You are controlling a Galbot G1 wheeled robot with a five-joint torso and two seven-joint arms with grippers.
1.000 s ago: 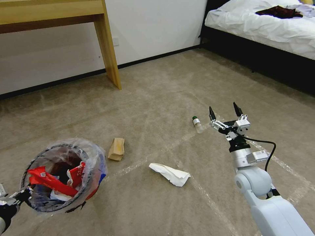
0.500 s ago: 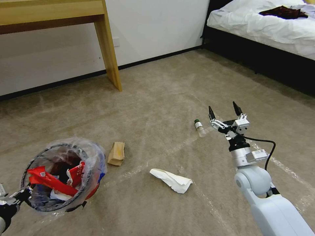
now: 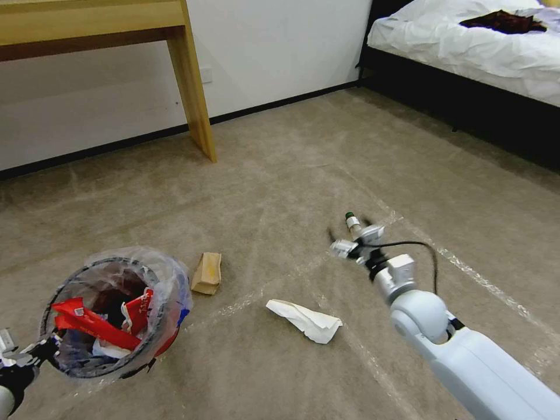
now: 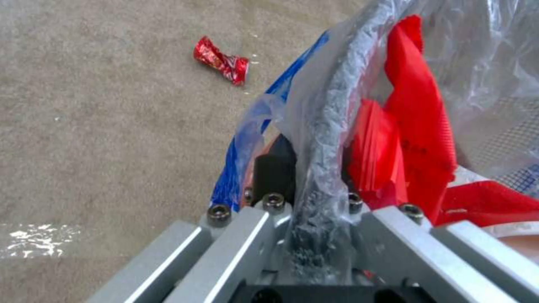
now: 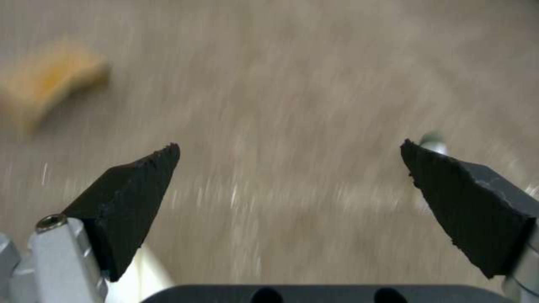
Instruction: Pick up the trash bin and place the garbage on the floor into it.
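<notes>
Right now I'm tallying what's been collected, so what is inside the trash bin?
Inside the trash bin, held at its rim by the left gripper, lie red wrappers and something white in the plastic liner. They cover whatever lies deeper.

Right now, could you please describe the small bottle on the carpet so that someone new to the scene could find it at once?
Start at the bed and come forward over the floor to the right hand, open and low. The small bottle lies on the carpet just beyond it. It is the only clear piece with a green cap; the tan paper packet and white tissue lie nearer the trash bin.
</notes>
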